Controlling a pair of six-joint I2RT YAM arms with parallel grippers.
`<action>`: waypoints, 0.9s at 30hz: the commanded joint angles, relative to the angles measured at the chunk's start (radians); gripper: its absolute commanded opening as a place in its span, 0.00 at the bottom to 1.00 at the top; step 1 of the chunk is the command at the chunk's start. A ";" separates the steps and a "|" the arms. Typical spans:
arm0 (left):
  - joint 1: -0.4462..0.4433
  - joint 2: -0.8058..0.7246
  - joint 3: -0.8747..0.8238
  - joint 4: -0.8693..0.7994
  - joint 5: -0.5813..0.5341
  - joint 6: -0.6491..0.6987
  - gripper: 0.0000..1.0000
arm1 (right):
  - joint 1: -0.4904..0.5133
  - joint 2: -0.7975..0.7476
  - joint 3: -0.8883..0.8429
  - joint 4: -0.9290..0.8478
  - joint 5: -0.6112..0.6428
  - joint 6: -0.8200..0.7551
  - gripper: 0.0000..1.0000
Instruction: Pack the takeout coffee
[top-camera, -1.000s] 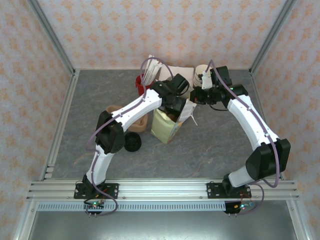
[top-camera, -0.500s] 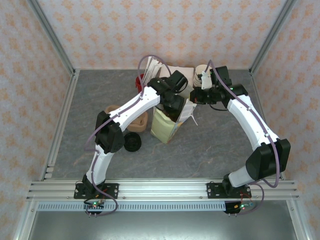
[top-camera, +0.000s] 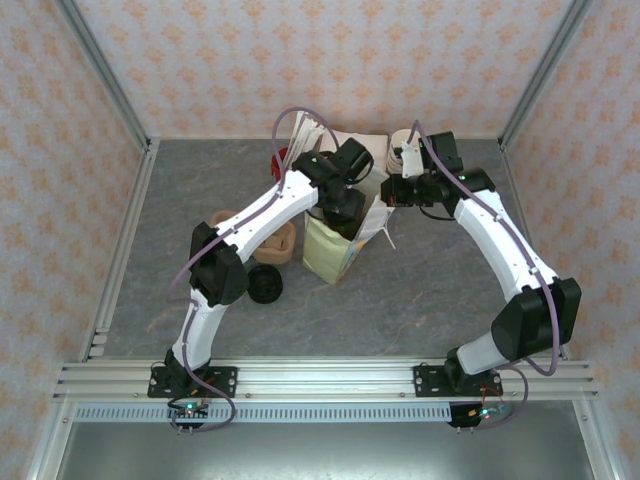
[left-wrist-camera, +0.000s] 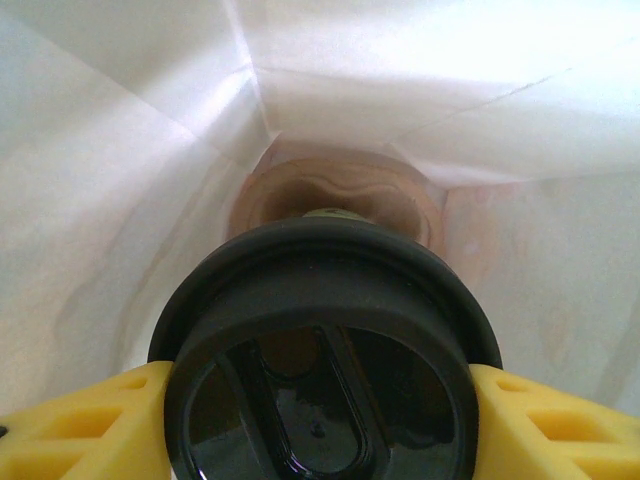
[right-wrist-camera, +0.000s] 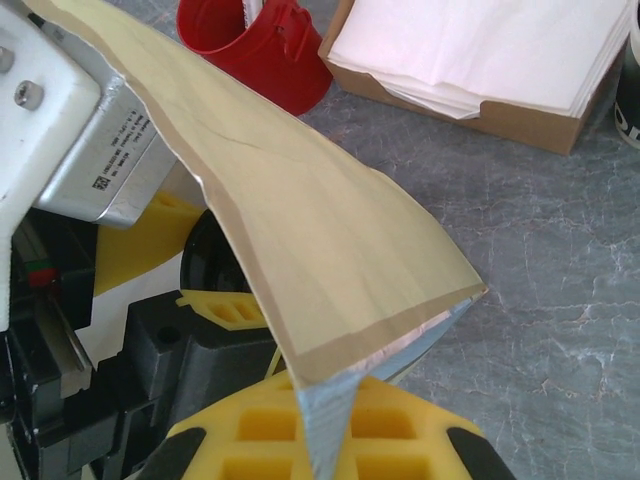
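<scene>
The takeout coffee shows its round black lid from above, with a sliver of olive-green side past the far rim. My left gripper is shut on it, one yellow finger on each side of the lid. Cup and gripper are inside the cream paper bag, whose white walls surround them. A brown object lies at the bag's bottom. My right gripper is shut on the bag's rim, holding the mouth open. From above, the left gripper reaches into the bag mouth, with the right gripper at the bag's right edge.
A black disc lies left of the bag, next to a brown tray. Behind the bag stand a red cup, a cardboard box of white napkins and a stack of cream cups.
The left wrist has shifted slightly toward the far side over the bag mouth, cup still held. The right arm and the bag rim have stayed put.
</scene>
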 joint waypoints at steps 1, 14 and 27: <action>0.011 -0.011 0.044 -0.052 -0.015 -0.010 0.62 | 0.008 -0.051 -0.014 0.042 0.031 -0.055 0.00; 0.011 0.086 0.116 -0.089 0.030 -0.031 0.62 | 0.033 -0.076 -0.053 0.075 0.009 -0.088 0.00; 0.001 0.104 0.118 -0.096 -0.006 -0.008 0.62 | 0.035 -0.094 -0.100 0.074 -0.015 -0.121 0.00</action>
